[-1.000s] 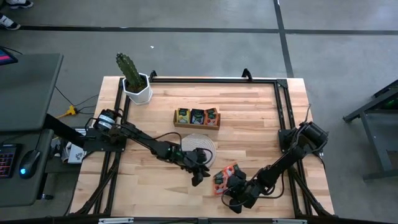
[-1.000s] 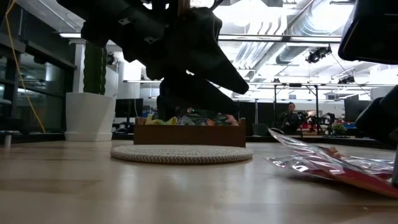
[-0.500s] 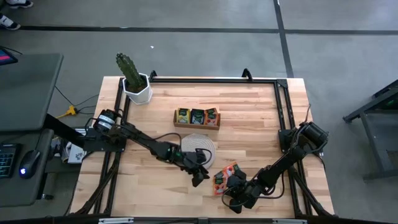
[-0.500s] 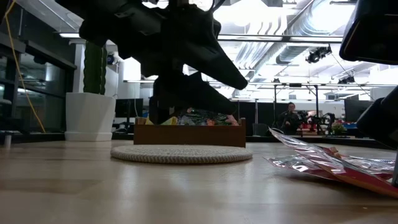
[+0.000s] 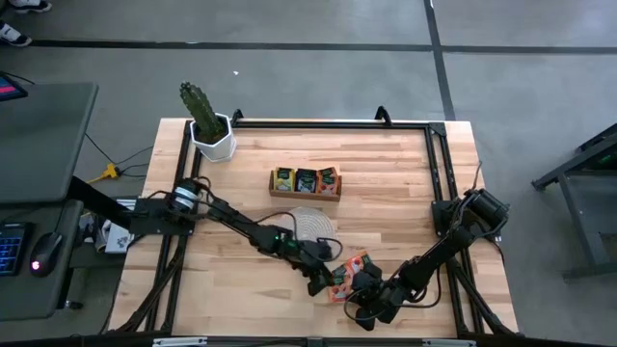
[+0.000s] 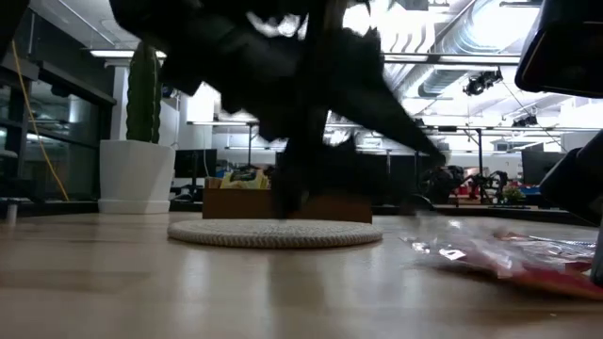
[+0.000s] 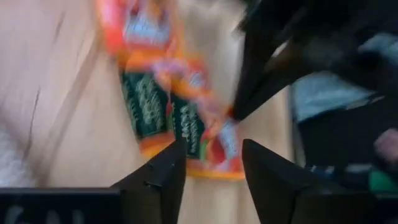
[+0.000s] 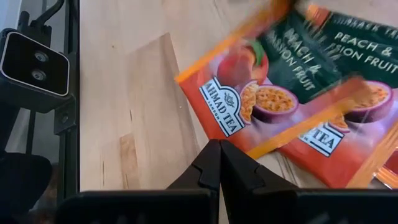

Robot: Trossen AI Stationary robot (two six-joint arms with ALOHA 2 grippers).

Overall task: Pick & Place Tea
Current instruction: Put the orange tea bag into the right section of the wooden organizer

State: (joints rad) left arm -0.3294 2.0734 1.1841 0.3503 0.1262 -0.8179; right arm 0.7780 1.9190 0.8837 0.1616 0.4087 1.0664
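Orange-red tea sachets (image 5: 349,271) lie near table's front edge, at 5 o'clock from round mat (image 5: 310,226). Left gripper (image 5: 322,280), fingers parted, empty, at their 9 o'clock edge. Right gripper (image 5: 362,285) fully closed, at 5 o'clock, touching them.

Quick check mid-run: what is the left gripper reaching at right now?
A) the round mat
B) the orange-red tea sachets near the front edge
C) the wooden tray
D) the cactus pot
B: the left gripper hangs, jaws apart, at the orange-red tea sachets.
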